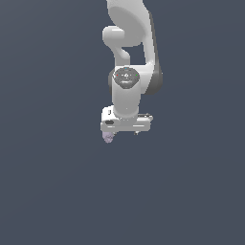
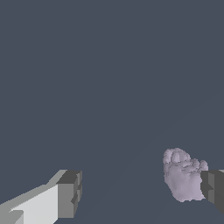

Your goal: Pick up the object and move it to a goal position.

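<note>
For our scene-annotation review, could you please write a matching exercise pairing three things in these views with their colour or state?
Column A
1. lumpy blob
2. gripper
3. ground surface

Column B
a. open, fingers spread wide apart
b. plain dark blue-grey
c. pale lilac, near one fingertip

Pairs: 1-c, 2-a, 3-b

In the exterior view the blob shows just below the gripper, toward that view's left.

Plain slate-grey surface [image 1: 57,191]; lilac blob [image 1: 108,138] on it.
</note>
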### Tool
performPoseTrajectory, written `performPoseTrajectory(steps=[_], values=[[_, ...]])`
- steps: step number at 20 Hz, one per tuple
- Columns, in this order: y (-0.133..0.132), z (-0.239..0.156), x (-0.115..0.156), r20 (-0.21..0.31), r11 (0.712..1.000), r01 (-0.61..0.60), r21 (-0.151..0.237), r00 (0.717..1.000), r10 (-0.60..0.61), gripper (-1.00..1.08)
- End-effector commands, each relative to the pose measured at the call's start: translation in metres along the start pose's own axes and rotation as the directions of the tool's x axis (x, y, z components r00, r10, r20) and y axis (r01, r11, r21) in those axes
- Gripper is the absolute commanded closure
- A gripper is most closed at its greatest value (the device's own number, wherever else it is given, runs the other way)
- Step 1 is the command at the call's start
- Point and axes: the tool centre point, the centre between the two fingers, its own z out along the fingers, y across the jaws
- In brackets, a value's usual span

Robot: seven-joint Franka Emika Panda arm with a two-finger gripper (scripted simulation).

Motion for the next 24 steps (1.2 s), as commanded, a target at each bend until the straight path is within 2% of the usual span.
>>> performPoseTrajectory(steps=[1, 11, 17, 24], values=[[0.000, 0.000, 0.000, 0.000, 1.000, 0.000, 0.000, 1.000, 0.000, -0.92], [0.012, -0.021, 0.008, -0.020, 1.000, 0.013, -0.013, 1.000, -0.013, -0.92], [0.019, -0.014, 0.004, -0.021, 1.000, 0.024, -0.013, 0.999, -0.024, -0.92], [0.044, 0.007, -0.011, -0.028, 0.998, 0.065, -0.012, 0.997, -0.066, -0.92]])
